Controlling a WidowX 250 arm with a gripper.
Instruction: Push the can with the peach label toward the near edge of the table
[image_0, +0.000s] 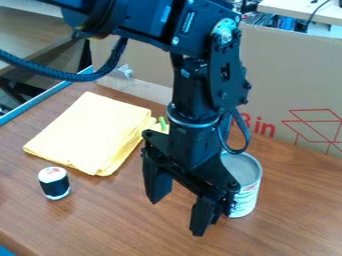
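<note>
the gripper (177, 216) is wide and empty. the can (249, 199) looks hard, maybe heavy; best held round its sides.

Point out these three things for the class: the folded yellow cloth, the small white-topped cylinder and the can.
Yellow cloth (90, 131): camera view, on its folded upper surface.
White-topped cylinder (55, 187): camera view, on its dark middle band.
Can (248, 193): camera view, on its side, below the rim.

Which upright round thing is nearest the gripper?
The gray-topped can, partly behind the gripper; the small white-topped container stands farther off, by the yellow cloth.
</note>
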